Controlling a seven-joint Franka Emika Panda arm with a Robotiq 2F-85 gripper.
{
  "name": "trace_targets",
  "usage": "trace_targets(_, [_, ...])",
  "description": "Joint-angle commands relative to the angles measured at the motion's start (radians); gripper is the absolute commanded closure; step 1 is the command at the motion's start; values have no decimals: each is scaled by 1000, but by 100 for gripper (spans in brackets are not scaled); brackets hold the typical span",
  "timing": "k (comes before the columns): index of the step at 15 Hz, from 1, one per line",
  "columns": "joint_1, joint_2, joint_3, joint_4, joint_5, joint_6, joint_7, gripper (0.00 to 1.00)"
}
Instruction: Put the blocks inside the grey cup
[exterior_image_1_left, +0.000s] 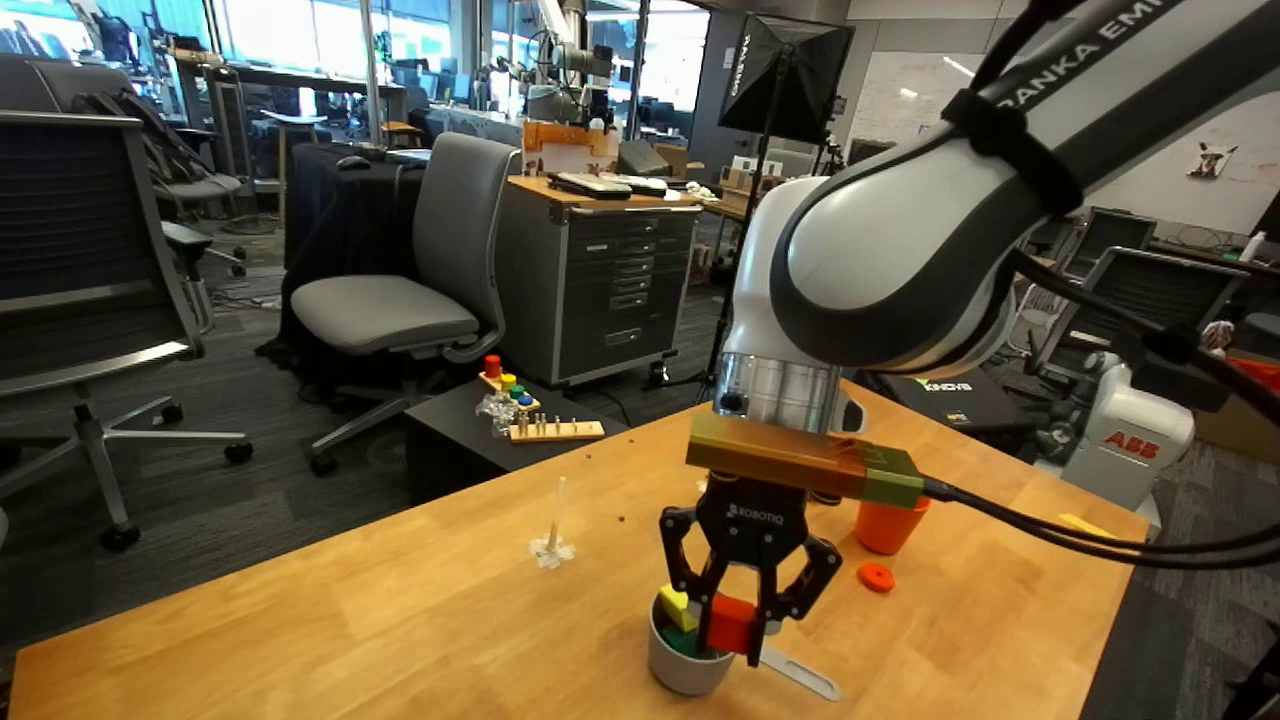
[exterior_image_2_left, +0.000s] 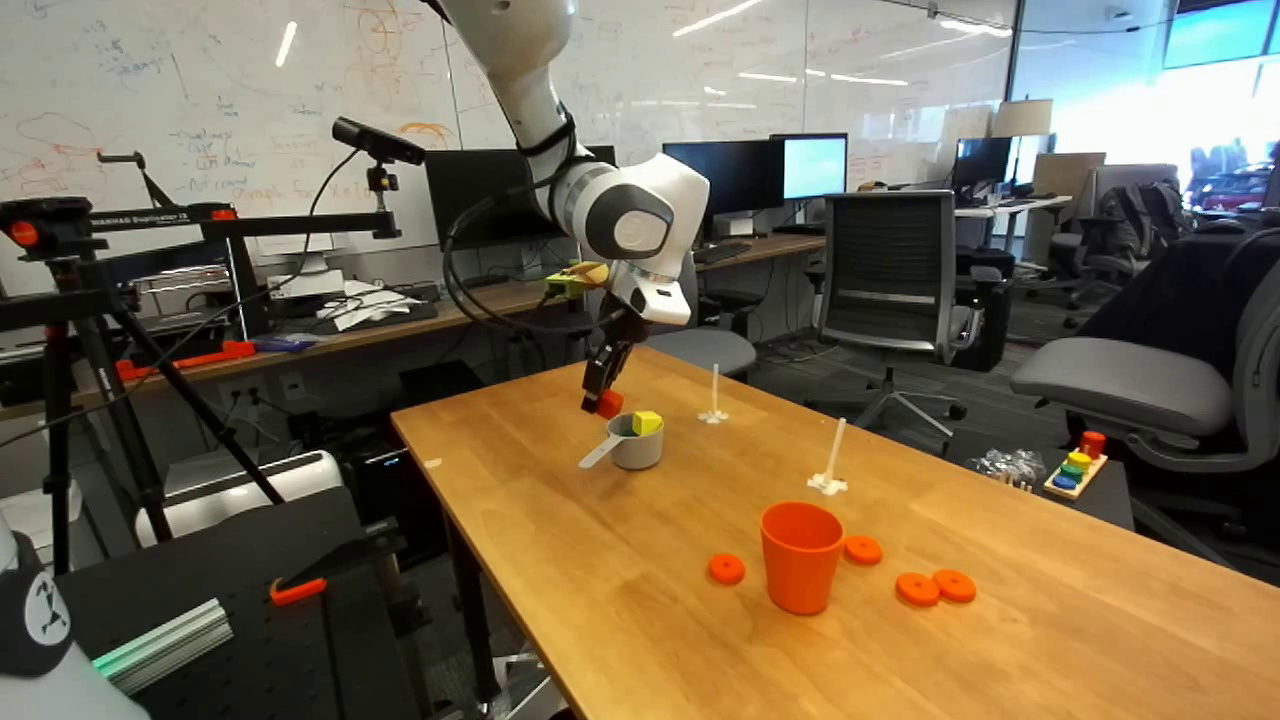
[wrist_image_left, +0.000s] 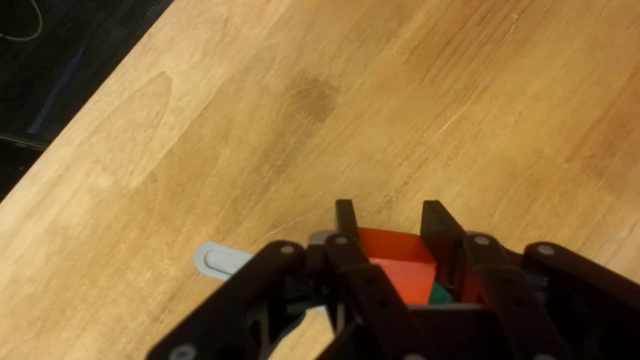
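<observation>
The grey cup (exterior_image_1_left: 688, 677) stands upright on the table, and it also shows in an exterior view (exterior_image_2_left: 640, 456). Its handle (wrist_image_left: 220, 260) shows in the wrist view. A yellow block (exterior_image_1_left: 680, 607) and a green block (exterior_image_1_left: 678, 641) are in the cup; the yellow one (exterior_image_2_left: 647, 423) sticks up above the rim. My gripper (exterior_image_1_left: 729, 652) is shut on a red block (exterior_image_1_left: 733, 622) and holds it at the cup's handle side, about rim height. The wrist view shows the red block (wrist_image_left: 402, 270) between the fingers, with a bit of green block (wrist_image_left: 440, 295) beyond. The rest of the cup is hidden there.
A taller red-orange cup (exterior_image_2_left: 800, 570) stands on the table with several flat orange rings (exterior_image_2_left: 726, 569) round it. Two thin white pegs (exterior_image_2_left: 714, 390) stand upright on the table. The table edge (wrist_image_left: 100, 95) runs well away from the cup handle.
</observation>
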Motion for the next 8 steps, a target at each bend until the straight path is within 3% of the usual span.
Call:
trace_targets(1, [-21,-24,-3,-23,31,-27,-73,87])
trace_targets(2, [-27,-20,-2,-20,34,-29,-90,40])
trace_targets(4, [-25,-16,-9,-15,28,-35,-101,31])
trace_targets(8, [-23,-20,-22,-4,15,-58,-121,1])
